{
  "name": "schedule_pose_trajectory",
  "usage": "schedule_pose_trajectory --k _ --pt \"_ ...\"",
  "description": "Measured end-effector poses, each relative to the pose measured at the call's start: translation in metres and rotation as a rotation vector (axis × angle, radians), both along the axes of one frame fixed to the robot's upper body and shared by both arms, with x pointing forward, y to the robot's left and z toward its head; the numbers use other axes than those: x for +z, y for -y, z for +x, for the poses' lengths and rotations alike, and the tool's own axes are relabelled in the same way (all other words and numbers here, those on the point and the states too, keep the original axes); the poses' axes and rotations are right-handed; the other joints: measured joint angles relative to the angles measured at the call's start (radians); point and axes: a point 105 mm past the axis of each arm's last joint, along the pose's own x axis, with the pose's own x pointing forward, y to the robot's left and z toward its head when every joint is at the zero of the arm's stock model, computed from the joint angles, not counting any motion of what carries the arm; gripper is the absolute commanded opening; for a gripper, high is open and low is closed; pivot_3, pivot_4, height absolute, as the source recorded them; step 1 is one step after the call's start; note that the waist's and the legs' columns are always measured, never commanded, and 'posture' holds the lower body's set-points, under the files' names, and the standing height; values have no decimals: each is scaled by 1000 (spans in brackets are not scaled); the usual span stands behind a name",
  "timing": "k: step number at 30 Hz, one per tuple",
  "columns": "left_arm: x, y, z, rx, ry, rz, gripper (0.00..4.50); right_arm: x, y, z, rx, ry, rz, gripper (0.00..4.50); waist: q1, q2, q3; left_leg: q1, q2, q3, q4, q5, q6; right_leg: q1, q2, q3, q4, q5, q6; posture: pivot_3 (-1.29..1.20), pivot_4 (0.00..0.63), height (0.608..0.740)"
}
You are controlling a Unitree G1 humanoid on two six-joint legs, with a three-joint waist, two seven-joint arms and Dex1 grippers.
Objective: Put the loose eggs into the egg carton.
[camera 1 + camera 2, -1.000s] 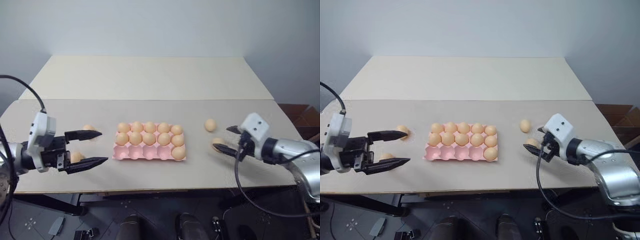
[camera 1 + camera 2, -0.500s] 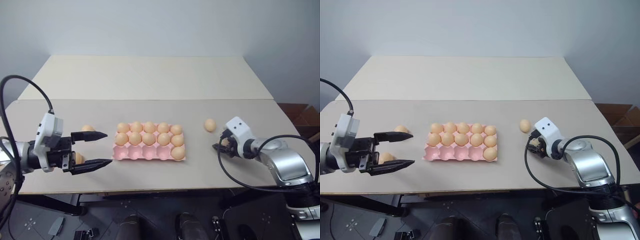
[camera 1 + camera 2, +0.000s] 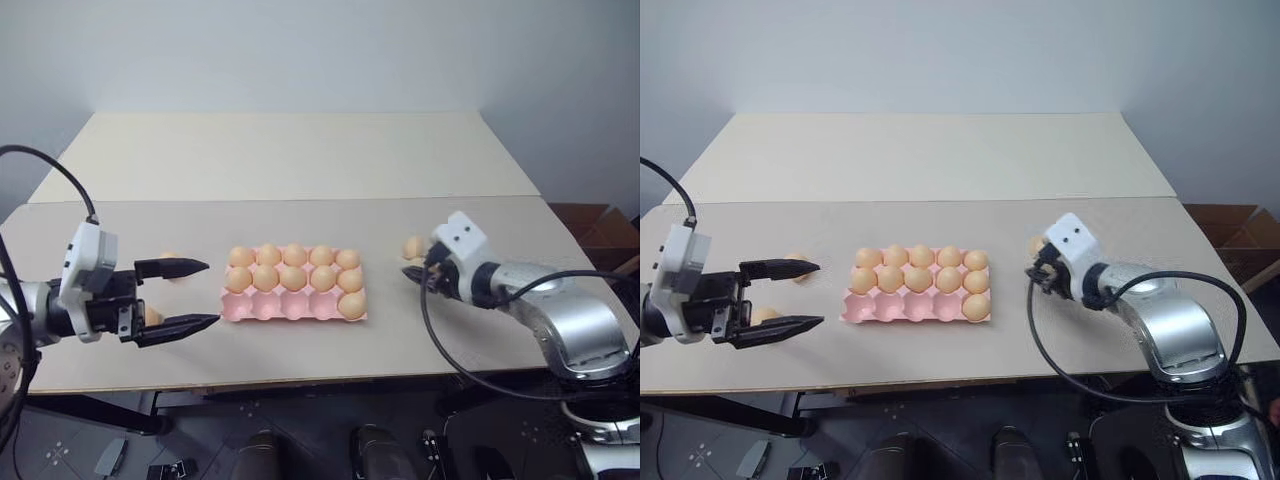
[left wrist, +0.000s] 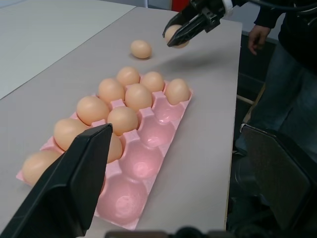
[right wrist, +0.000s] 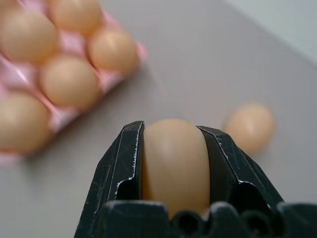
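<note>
The pink egg carton [image 3: 270, 306] lies mid-table with its back and middle rows full and one egg in the front row's right cup. My right gripper [image 3: 418, 273] hovers just right of the carton, shut on a loose egg [image 5: 174, 163]. Beside it, another loose egg [image 3: 413, 247] rests on the table. At the left, my left gripper [image 3: 212, 293] stands open, pointing toward the carton. One loose egg [image 3: 168, 258] lies behind its far finger. A second egg [image 3: 150, 315] sits back between the fingers, near their base.
A second pale table [image 3: 290, 150] adjoins at the back. A cardboard box [image 3: 590, 225] stands past the table's right end. A person [image 4: 292, 74] stands beside the table in the left wrist view.
My right gripper shut on the nearer of the two eggs at the right, lifted it and carried it left toward the carton. The left gripper stayed open in place.
</note>
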Motion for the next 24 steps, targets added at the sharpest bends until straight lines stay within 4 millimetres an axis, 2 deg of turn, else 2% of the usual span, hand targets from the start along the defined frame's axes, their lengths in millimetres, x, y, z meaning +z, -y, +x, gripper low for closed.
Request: schedule_pose_trajectory --k 2,4,7,9,11,15,18,20,24 --pt "0 -3 1 6 -4 -1 4500 7 -33 -9 105 30 41 1485 0 0 0 0 0 0 0 0 0 0 0 0 0 0 0 0 150 740" --pt "1 -7 1 15 -7 2 4500 0 -61 -19 197 7 66 1485 1 0 0 0 0 0 0 0 0 0 0 -1 0 0 -1 0 150 740" --pt "4 -11 2 32 2 3 4500 -14 -90 -25 256 -37 65 1485 6 0 0 -1 -2 0 0 0 0 0 -2 -1 0 0 -1 0 150 740" --pt "4 -12 2 32 4 4 4500 -21 -101 -25 264 -44 47 1485 8 0 0 -1 -2 0 0 0 0 0 -3 -1 0 0 -1 0 150 740" --pt "4 -12 2 34 4 4 4500 -28 -103 -23 256 -60 24 1485 9 0 0 -1 -2 0 0 0 0 0 -3 -2 0 0 -1 0 150 740" --pt "3 -12 2 38 2 5 4500 -39 -101 -19 226 -71 -23 2760 5 0 0 -1 -2 0 0 0 0 0 -2 -2 0 0 -1 0 150 740" --pt "3 -12 1 39 0 6 4500 -39 -100 -18 220 -64 -32 3919 4 0 0 -1 -1 0 0 0 0 0 -2 -2 1 -1 -1 0 150 740" --pt "3 -12 1 40 3 7 4500 -36 -98 -17 219 -52 -26 4465 3 0 0 -1 -1 0 0 0 0 0 -2 -2 1 -1 -1 0 150 740" --pt "2 -15 -1 55 -1 10 4500 -13 -83 -19 214 9 3 4465 4 0 0 -1 -1 0 0 0 0 0 -2 -2 0 -1 -1 0 150 740"
